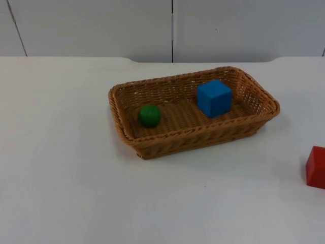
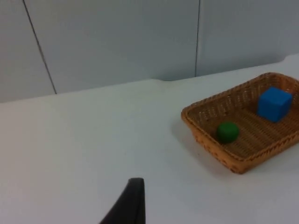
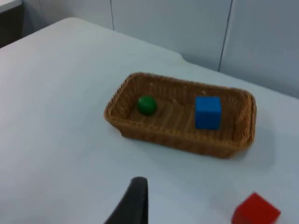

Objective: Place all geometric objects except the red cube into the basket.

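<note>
A brown wicker basket [image 1: 193, 137] stands on the white table, a little right of the middle. Inside it a green ball [image 1: 149, 115] lies at the left end and a blue cube [image 1: 214, 98] at the right end. A red cube [image 1: 316, 166] sits on the table at the right edge of the top view, apart from the basket. My left gripper [image 2: 132, 203] waits well back from the basket [image 2: 210, 144], looking at the green ball [image 2: 227, 131] and blue cube [image 2: 274, 103]. My right gripper [image 3: 134, 200] hangs high and back from the basket [image 3: 173, 137], with the red cube [image 3: 255, 211] beside it.
The white table top [image 1: 76, 168] stretches bare to the left and front of the basket. A grey partition wall [image 1: 101, 25] closes the far side of the table.
</note>
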You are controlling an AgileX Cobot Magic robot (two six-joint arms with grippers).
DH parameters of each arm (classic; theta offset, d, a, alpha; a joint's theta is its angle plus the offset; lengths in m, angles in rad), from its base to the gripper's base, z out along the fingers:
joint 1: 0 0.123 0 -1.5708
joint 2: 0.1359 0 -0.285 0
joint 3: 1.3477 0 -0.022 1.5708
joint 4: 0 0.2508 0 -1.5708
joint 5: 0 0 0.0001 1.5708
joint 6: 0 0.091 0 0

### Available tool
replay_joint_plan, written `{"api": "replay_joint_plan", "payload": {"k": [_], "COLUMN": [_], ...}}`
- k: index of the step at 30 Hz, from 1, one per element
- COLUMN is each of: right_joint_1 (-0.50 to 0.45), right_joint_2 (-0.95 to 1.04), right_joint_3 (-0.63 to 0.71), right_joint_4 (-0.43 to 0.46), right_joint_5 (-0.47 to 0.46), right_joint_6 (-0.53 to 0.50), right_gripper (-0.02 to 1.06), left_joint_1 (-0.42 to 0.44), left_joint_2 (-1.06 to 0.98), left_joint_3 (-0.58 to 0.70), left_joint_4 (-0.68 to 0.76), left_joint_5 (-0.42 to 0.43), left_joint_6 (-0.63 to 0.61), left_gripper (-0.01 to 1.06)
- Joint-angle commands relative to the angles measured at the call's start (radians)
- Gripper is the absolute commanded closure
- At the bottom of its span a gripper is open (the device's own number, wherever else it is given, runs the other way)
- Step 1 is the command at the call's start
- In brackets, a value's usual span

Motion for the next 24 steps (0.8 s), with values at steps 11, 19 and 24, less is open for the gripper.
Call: {"api": "replay_joint_plan", "payload": {"k": [11, 19, 24], "right_joint_1": [0.006, 0.007, 0.007], "right_joint_2": [-0.231, -0.231, -0.231], "right_joint_3": [0.055, 0.084, 0.1], "right_joint_4": [-0.178, -0.178, -0.178], "right_joint_5": [0.289, 0.243, 0.216], "right_joint_6": [0.187, 0.131, 0.131], "right_gripper": [0.16, 0.16, 0.16], "left_joint_1": [-0.003, -0.003, -0.001], "left_joint_2": [-0.092, -0.092, -0.092], "left_joint_3": [0.017, 0.112, 0.112], "left_joint_4": [0.178, 0.215, 0.198], "left_joint_5": [0.136, 0.116, 0.116], "left_joint_6": [-0.142, -0.215, -0.217], "left_gripper": [0.0, 0.0, 0.0]}}
